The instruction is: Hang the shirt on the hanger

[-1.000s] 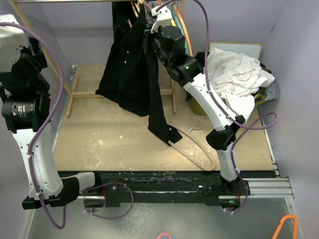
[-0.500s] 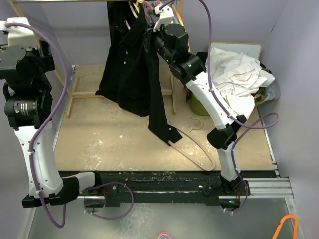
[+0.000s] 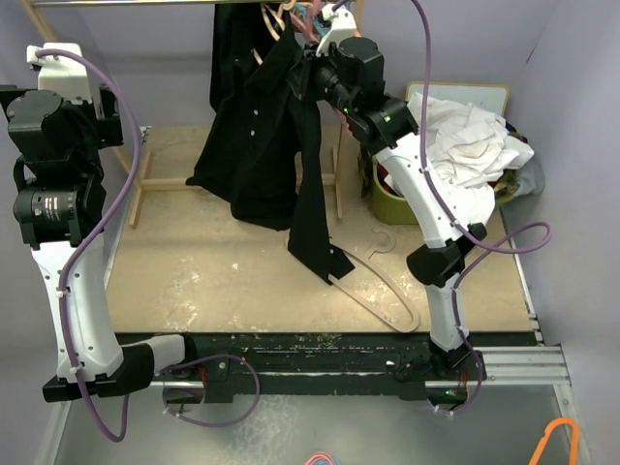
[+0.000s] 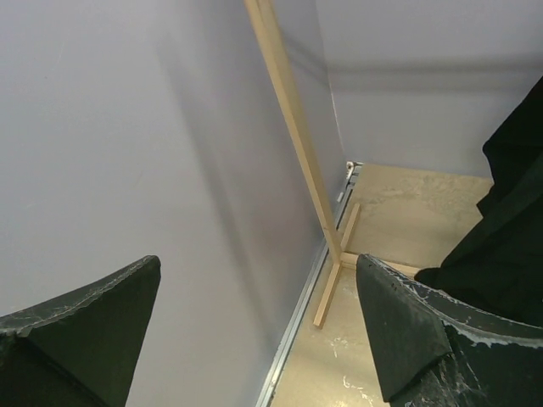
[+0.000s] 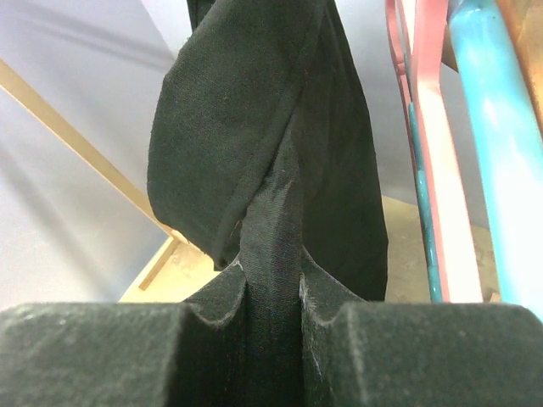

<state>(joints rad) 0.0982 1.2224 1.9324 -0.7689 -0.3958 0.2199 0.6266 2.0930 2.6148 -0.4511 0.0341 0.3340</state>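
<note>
Pinching a fold of the large black soft-fabric shirt (image 3: 257, 145) in my right end effector (image 5: 273, 297), high up beside the pink plastic hanger (image 5: 428, 170) and the teal plastic hanger (image 5: 496, 153). My left end effector (image 4: 259, 284) has its fingers spread wide with nothing between them, near the pale wooden rack post (image 4: 297, 144).

Position: the shirt hangs limp. I cannot tell whether the rail also carries it. Its lowest tail reaches the tan surface (image 3: 213, 281) and overlaps one end of the thin cream-beige clothes hanger (image 3: 368, 304) lying there.

Handling (judged): the shirt is light and floppy and will sag from a single pinch. It is better held at the collar or shoulder seams, at two points. The hanger is rigid, so I would take it just under the hook.

Room: the surface is open to the left and front. The crumpled white cloth heap (image 3: 465, 145) crowds the right, and the walls are close on both sides.
</note>
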